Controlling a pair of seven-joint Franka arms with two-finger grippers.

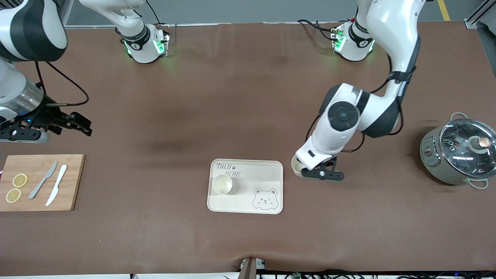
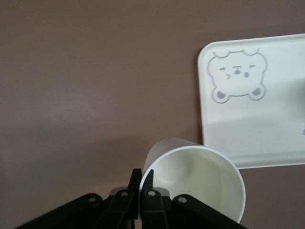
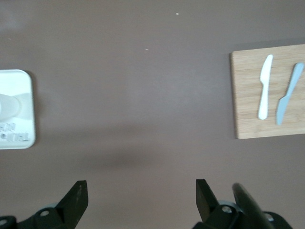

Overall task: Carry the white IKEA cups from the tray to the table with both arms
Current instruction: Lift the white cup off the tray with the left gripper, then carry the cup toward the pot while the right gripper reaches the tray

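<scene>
One white cup (image 1: pixel 222 183) stands upright on the cream bear-printed tray (image 1: pixel 267 176), on its half toward the right arm's end. It also shows in the right wrist view (image 3: pixel 8 106). My left gripper (image 1: pixel 310 172) is shut on the rim of the second white cup (image 1: pixel 297 166), high over the table just beside the tray's edge toward the left arm's end. In the left wrist view the fingers (image 2: pixel 143 179) pinch the cup's wall (image 2: pixel 195 174), with the tray (image 2: pixel 257 133) close by. My right gripper (image 1: pixel 79 124) is open and empty over bare table above the cutting board; its view shows it (image 3: pixel 141 198) spread wide.
A wooden cutting board (image 1: pixel 69 182) with two lemon slices (image 1: pixel 19 180), a grey knife (image 1: pixel 43 179) and a white knife (image 1: pixel 57 185) lies at the right arm's end. A grey pot with a glass lid (image 1: pixel 459 155) stands at the left arm's end.
</scene>
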